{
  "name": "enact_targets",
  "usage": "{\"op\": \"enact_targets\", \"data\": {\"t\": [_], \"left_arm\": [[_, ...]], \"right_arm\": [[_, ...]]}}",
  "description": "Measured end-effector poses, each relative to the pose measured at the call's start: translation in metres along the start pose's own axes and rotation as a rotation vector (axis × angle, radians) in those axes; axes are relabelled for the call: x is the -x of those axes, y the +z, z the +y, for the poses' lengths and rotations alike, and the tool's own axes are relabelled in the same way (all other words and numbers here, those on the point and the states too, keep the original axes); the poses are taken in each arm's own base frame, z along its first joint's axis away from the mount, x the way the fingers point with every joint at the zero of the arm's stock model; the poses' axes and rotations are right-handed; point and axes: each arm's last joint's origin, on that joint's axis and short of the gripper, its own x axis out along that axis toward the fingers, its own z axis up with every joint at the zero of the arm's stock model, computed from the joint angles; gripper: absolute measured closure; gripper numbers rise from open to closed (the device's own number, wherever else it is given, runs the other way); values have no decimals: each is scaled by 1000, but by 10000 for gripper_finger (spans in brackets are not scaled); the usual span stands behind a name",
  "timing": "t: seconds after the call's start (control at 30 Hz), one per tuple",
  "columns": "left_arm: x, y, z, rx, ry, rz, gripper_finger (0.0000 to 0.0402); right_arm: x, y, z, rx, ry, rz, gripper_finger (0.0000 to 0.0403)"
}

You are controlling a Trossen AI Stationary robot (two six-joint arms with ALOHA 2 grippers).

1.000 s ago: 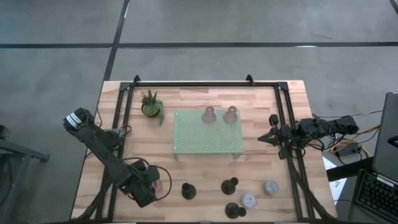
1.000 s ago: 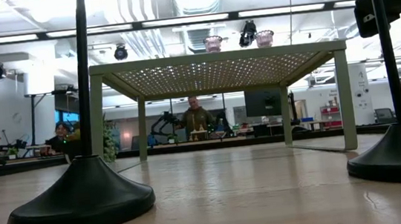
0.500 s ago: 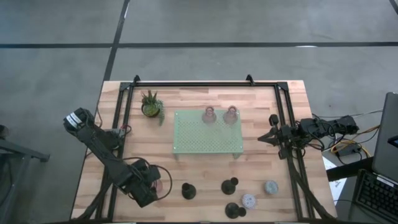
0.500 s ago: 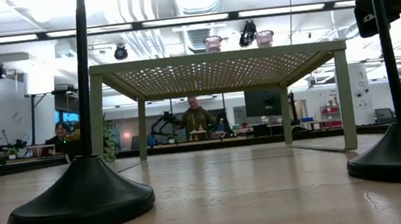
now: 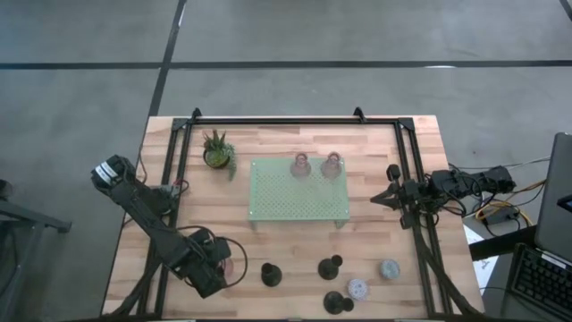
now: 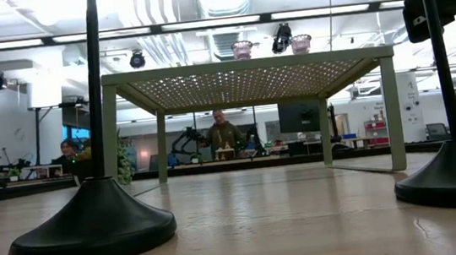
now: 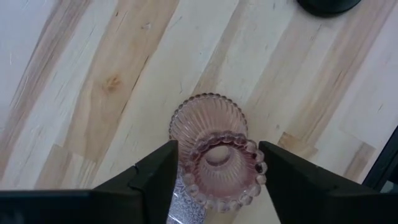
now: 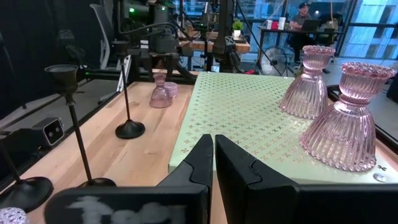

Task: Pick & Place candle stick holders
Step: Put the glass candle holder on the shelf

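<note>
black holder tops cut off in low view, pink glass holder half hidden under left gripper

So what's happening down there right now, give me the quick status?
Left gripper open, straddling a ribbed pink glass candle holder at the table's near-left. Right gripper shut, waiting beside the pale green perforated tray. Nothing blocking.

Ribbed pink glass holders, pale green perforated tray, black holders
</note>
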Motion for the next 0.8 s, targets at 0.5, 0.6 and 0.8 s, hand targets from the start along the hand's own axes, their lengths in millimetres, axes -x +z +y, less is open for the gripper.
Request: {"op": "enact_targets", "data": {"t": [0.5,0.6,0.8], "left_arm": [[1,1,-1,-22,-3,-1,209],[3,2,-2,-28,-9,-4,217],[7,8,-1,-31,2,-8,213]], "right_arm": [[0,0,0,1,0,0,390],[0,0,0,0,0,0,390],[0,0,0,0,0,0,390]]}}
